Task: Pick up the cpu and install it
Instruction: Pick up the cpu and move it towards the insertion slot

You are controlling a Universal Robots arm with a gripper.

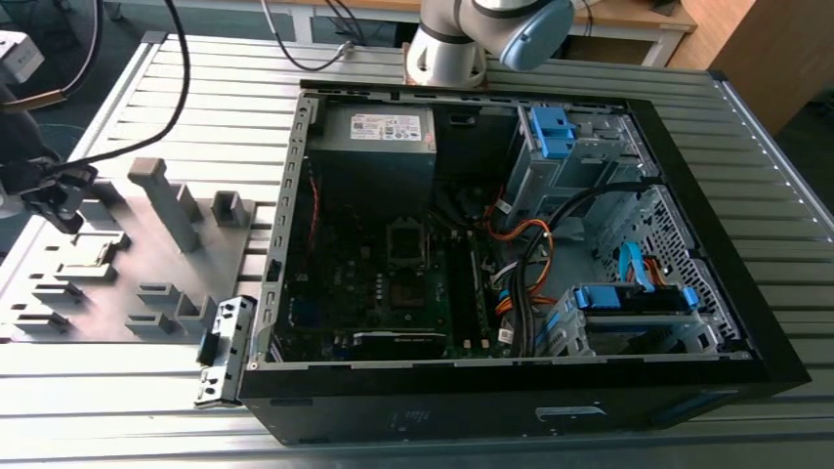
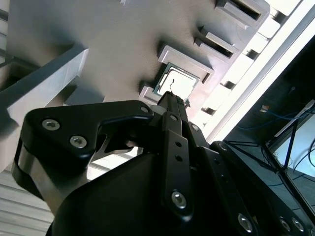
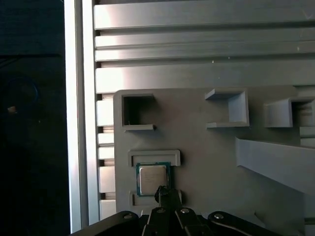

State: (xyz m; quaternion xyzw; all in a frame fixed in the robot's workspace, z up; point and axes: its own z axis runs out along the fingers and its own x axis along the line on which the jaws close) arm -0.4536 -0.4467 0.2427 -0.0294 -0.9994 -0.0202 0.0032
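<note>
The cpu (image 3: 153, 179) is a small silver-grey square chip with a green rim, lying flat in a low holder on the grey fixture plate (image 3: 206, 152). The second wrist view shows the cpu (image 2: 176, 81) just beyond my fingertips. My gripper (image 3: 167, 191) hovers over the chip's edge with its black fingers pressed together and nothing between them. In the exterior view my gripper (image 1: 53, 200) hangs over the fixture plate (image 1: 131, 283) at the exterior view's far left, away from the open computer case (image 1: 521, 381). The motherboard's socket (image 1: 406, 244) sits inside the case.
Raised grey holders (image 1: 170, 200) stand on the fixture plate near the gripper. The case holds a grey power supply (image 1: 378, 132), orange and black cables (image 1: 534, 244) and blue drive brackets (image 1: 632, 298). A loose metal side bracket (image 1: 222, 347) lies against the case. The table is ribbed aluminium (image 1: 156, 420).
</note>
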